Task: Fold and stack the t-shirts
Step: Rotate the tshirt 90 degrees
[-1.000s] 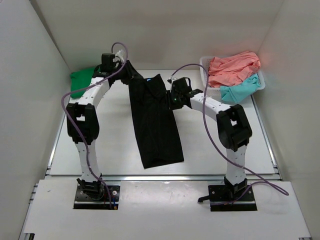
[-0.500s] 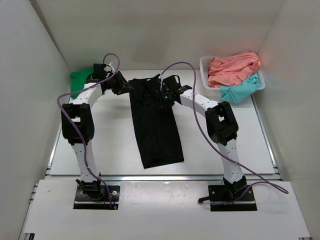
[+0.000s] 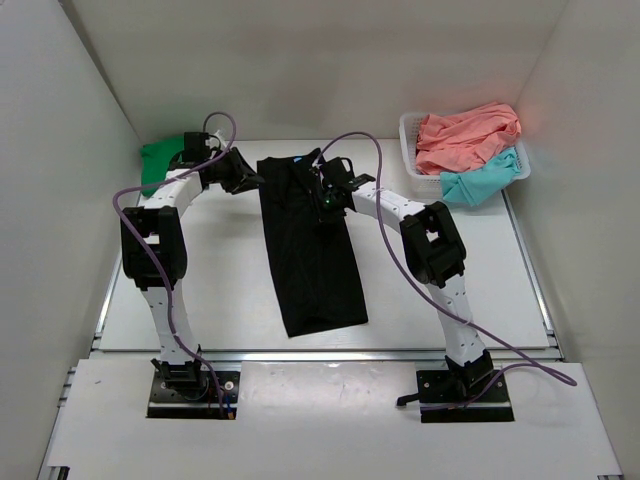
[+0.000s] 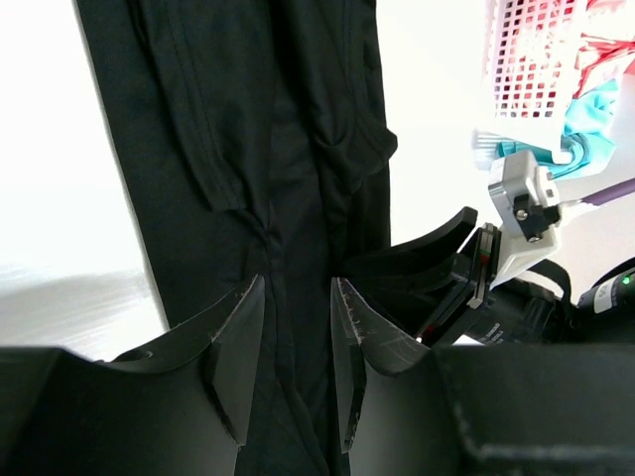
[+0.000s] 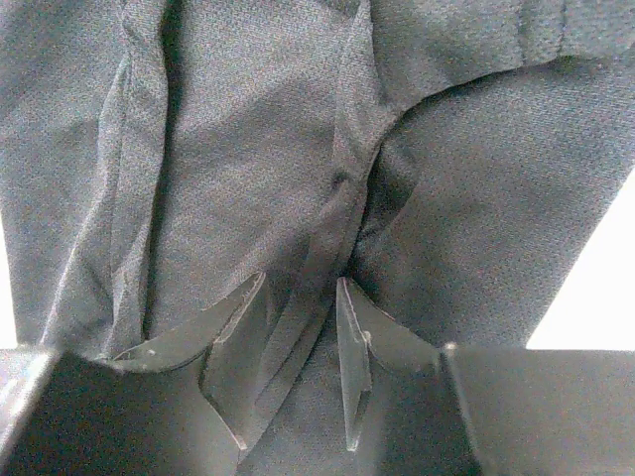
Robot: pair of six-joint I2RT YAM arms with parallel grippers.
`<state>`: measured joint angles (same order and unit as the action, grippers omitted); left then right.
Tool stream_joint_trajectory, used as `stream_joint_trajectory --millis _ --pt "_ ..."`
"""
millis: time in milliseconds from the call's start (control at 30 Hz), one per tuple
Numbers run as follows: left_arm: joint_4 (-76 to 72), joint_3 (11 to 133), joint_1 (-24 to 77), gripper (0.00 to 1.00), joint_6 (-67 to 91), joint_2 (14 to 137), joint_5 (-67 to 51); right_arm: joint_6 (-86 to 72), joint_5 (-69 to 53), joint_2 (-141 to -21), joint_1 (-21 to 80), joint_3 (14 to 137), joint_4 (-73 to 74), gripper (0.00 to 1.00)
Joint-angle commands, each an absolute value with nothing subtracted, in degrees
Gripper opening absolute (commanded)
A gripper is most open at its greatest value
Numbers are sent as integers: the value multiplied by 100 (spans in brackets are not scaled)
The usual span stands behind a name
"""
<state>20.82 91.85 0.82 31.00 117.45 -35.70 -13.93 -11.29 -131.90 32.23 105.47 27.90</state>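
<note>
The black t-shirt (image 3: 315,270) lies as a long narrow strip down the middle of the table, with a small pale label (image 3: 302,157) at its far end. My left gripper (image 3: 252,183) is at its far left corner, and its jaws (image 4: 298,297) are part open above the black cloth (image 4: 288,149). My right gripper (image 3: 322,203) is low over the strip's upper right part, part open over a fold of the same cloth (image 5: 248,149). The green t-shirt (image 3: 158,160) lies at the far left. The coral-pink (image 3: 465,135) and teal (image 3: 480,182) t-shirts are in the basket.
The white plastic basket (image 3: 408,130) stands at the far right corner and also shows in the left wrist view (image 4: 526,59). White walls close in the table on the left, back and right. The right arm's wrist (image 4: 526,198) is close beside my left gripper.
The far end of the black t-shirt still lies on the table. Both grippers have come down and shifted left.
</note>
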Motion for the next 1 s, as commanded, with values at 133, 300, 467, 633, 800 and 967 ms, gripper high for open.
stream_joint_trajectory --millis 133,300,467,633,800,967 --pt "1899 9079 44 44 3138 11355 -3779 -1336 -844 -13016 3225 10749 2839 35" --pt "1828 9035 70 43 3182 11338 -3797 -1327 -1036 -13122 3173 10740 2891 14" --pt "1837 9018 79 43 3199 11312 -3788 -1318 -1134 -12973 3243 10793 2839 0" --pt "1767 8912 97 43 3270 11312 -3806 -1319 -1423 -12884 3348 10802 2725 0" --pt "1758 8851 114 42 3252 11268 -3806 -1301 -1591 -12867 3541 10758 2628 0" --pt "1828 8763 105 43 3261 11250 -3797 -1266 -1748 -12876 3559 10819 2575 0"
